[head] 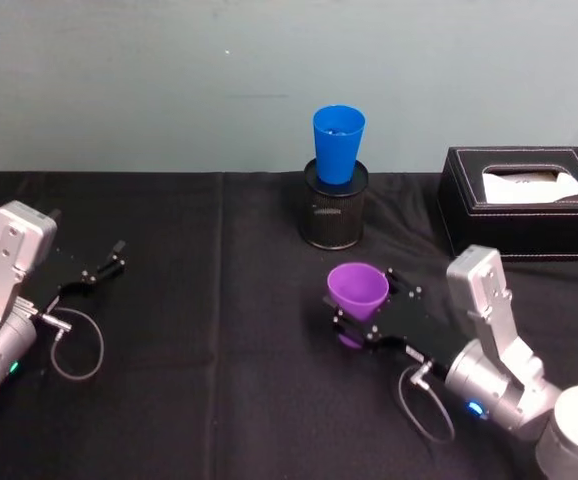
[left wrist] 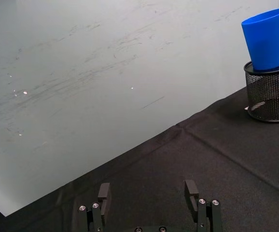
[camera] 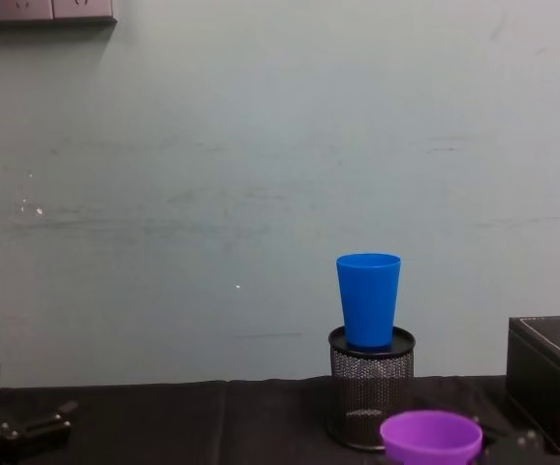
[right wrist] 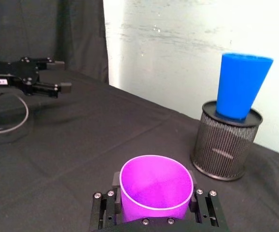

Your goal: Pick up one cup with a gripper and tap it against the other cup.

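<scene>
While the right gripper point(head: 369, 306) clamps the purple cup point(head: 357, 289) between its two jaws, one on each side of the cup's wall, the cup stands mouth up in front of the black mesh pen holder point(head: 334, 212) and apart from it. Whether its base touches the black tablecloth point(head: 219, 380) I cannot tell. The blue cup point(head: 338, 142) sits upright on the holder's flat top, near the back wall. A black tissue box point(head: 524, 205) lies to the holder's right. The left gripper point(head: 107, 268) rests low at the table's left side, well apart from both cups — its fingers spread open.
</scene>
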You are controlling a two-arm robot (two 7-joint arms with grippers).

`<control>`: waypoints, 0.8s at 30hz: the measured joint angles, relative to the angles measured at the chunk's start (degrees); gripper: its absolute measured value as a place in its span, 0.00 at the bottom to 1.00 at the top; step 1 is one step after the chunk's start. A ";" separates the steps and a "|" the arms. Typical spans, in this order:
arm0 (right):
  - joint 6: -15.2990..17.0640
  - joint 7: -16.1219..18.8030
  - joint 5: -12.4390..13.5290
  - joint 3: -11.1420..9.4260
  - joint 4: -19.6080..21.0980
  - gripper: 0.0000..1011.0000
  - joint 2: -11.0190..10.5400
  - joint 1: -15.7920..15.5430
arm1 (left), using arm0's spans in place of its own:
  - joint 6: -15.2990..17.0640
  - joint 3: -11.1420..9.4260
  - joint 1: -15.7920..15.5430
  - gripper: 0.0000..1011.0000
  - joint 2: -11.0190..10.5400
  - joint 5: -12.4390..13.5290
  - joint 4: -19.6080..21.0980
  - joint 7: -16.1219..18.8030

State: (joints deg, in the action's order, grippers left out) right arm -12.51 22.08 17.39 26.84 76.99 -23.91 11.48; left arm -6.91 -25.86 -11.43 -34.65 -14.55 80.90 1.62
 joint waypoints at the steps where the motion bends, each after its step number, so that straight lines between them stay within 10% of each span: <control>1: 0.61 -0.06 -0.10 -0.17 0.81 0.75 -0.19 -0.10 | 0.00 0.00 0.00 0.99 0.00 0.00 0.00 0.00; 14: 12.61 2.29 2.88 -4.52 10.93 0.74 -1.83 1.34 | 0.00 0.00 0.00 0.99 0.00 0.00 0.00 0.00; 24: 15.87 2.37 3.68 -5.37 12.46 0.74 -1.15 3.13 | 0.00 0.00 0.00 0.99 0.00 0.00 0.00 0.00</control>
State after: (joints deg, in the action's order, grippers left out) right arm 3.36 24.45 21.07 21.47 89.45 -25.05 14.61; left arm -6.91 -25.86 -11.43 -34.65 -14.55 80.90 1.62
